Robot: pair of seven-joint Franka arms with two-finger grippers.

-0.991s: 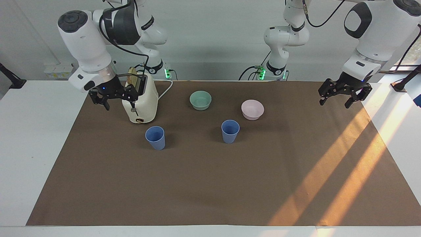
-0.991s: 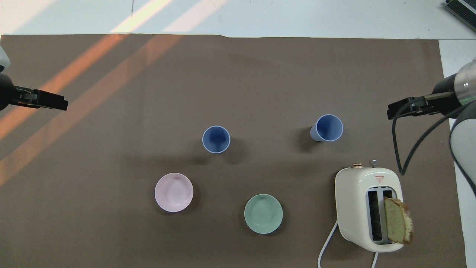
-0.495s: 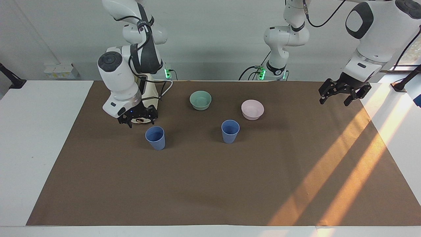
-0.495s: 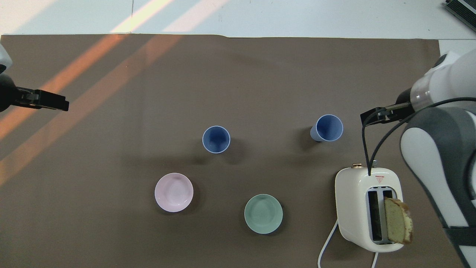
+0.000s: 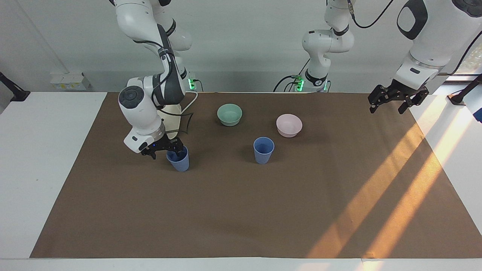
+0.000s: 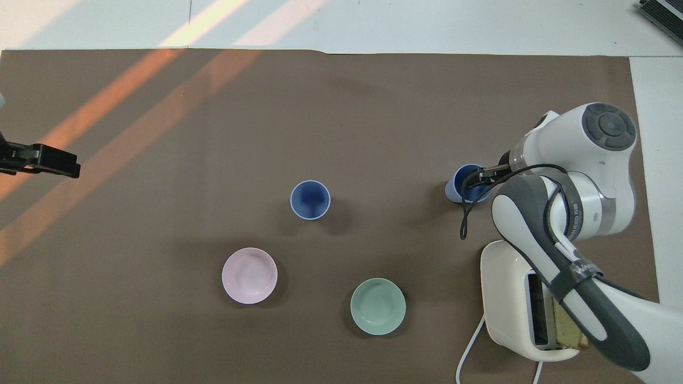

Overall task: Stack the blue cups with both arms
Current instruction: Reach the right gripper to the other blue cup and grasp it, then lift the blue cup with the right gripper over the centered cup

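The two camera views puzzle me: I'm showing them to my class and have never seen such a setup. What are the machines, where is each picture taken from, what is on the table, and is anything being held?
These are two white robot arms at a table. One picture faces them from across the table; the other looks down from above their end.

On the brown mat stand two blue cups, a green bowl, a pink bowl and a toaster with a bread slice.

The right gripper is at the rim of one blue cup; a firm grasp cannot be confirmed. The other blue cup stands free. The left gripper waits, open and empty, above the mat's corner.
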